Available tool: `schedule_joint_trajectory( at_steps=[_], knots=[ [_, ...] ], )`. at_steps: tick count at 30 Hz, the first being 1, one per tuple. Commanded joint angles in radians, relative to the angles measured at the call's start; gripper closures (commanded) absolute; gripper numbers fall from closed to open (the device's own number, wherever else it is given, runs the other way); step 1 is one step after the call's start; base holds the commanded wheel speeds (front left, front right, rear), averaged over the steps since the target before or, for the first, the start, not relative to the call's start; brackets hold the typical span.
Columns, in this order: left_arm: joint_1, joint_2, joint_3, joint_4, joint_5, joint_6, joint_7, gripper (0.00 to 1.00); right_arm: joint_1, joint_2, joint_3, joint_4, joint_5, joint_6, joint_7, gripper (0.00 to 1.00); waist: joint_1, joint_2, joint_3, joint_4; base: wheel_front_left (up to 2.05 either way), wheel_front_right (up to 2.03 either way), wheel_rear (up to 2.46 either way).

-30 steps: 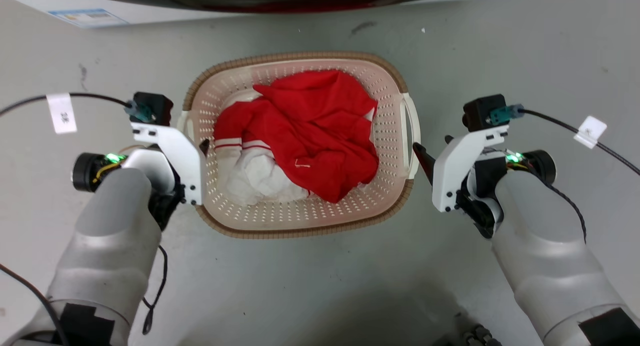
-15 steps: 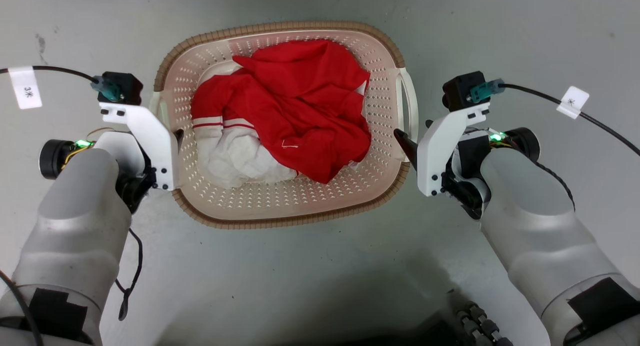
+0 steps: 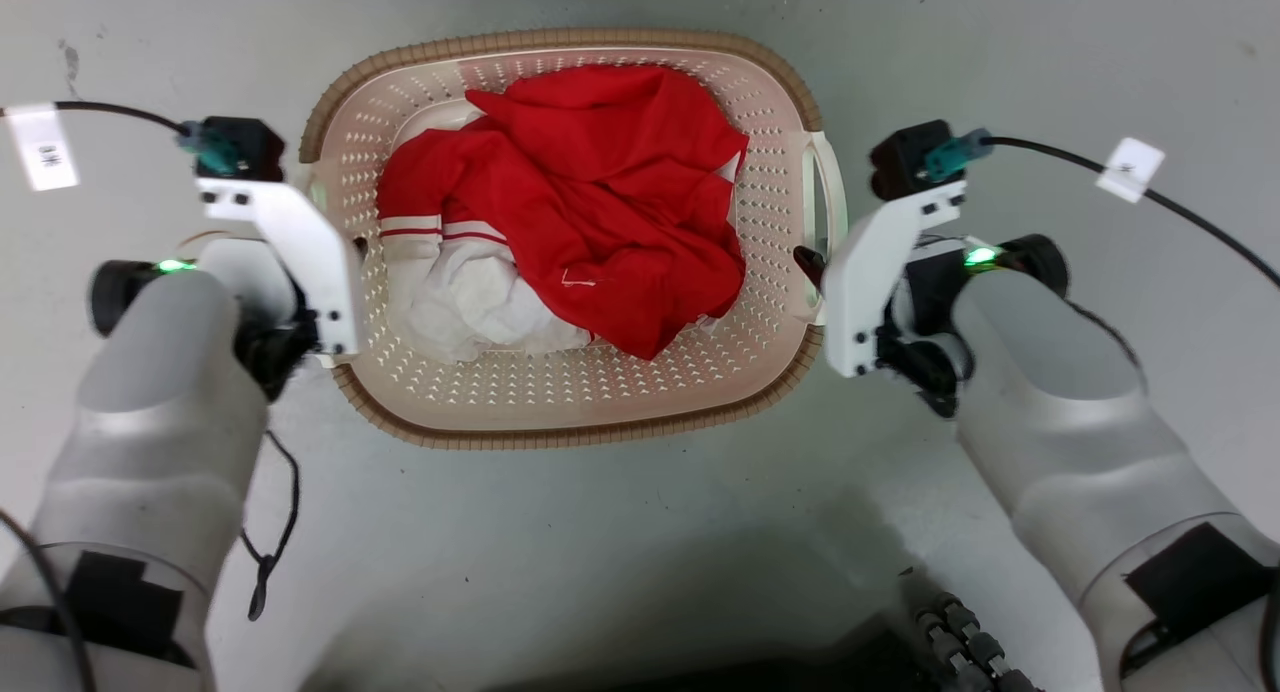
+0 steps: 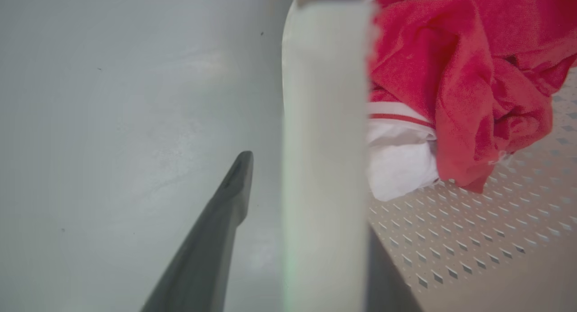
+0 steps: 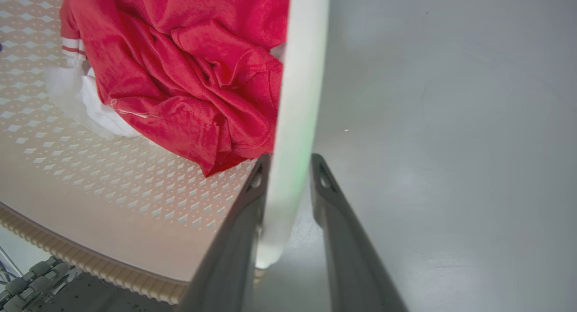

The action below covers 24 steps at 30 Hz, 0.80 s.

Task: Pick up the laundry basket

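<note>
The laundry basket point(image 3: 560, 437) stands on the grey floor in the head view, cream with a brown rim, holding a red and white garment point(image 3: 600, 222). My left gripper point(image 3: 340, 262) is at the basket's left white handle point(image 4: 324, 122). It is open: in the left wrist view one finger point(image 4: 225, 204) stands clear of the handle and the other is mostly hidden behind it. My right gripper point(image 3: 810, 262) is at the right handle point(image 3: 830, 202). In the right wrist view its gripper point(image 5: 288, 167) is half open around that handle point(image 5: 297, 77), one finger on each side.
Grey floor surrounds the basket on all sides. Cables with white tags point(image 3: 40, 147) point(image 3: 1130, 169) run off from both wrists. Dark parts of my base point(image 3: 960, 642) show at the bottom right.
The head camera has shifted, so the basket sits higher in the picture. Both grippers have moved down onto the basket's side handles.
</note>
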Motion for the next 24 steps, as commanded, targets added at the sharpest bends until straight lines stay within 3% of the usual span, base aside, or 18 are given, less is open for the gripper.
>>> schedule_joint_trajectory(
  at_steps=[1, 15, 24],
  knots=[
    [-0.015, 0.0, -0.005, 0.005, -0.01, 0.003, 0.0, 1.0, -0.017, -0.004, 0.011, 0.013, 0.012, -0.002, 0.01, 1.0, -0.0001, 0.0, -0.001, 0.002, 0.0, 0.0, 0.0],
    [-0.025, -0.004, -0.067, 0.019, -0.101, 0.002, 0.051, 1.0, -0.059, -0.008, 0.073, 0.066, 0.075, -0.001, 0.016, 1.0, -0.0001, 0.0, -0.03, 0.008, 0.0, 0.0, 0.0],
    [0.012, -0.061, -0.091, 0.048, -0.168, 0.002, 0.108, 1.0, -0.027, -0.004, 0.098, 0.1, 0.09, -0.001, 0.072, 1.0, -0.0001, 0.0, -0.156, 0.027, 0.0, 0.0, 0.0]
  ],
)
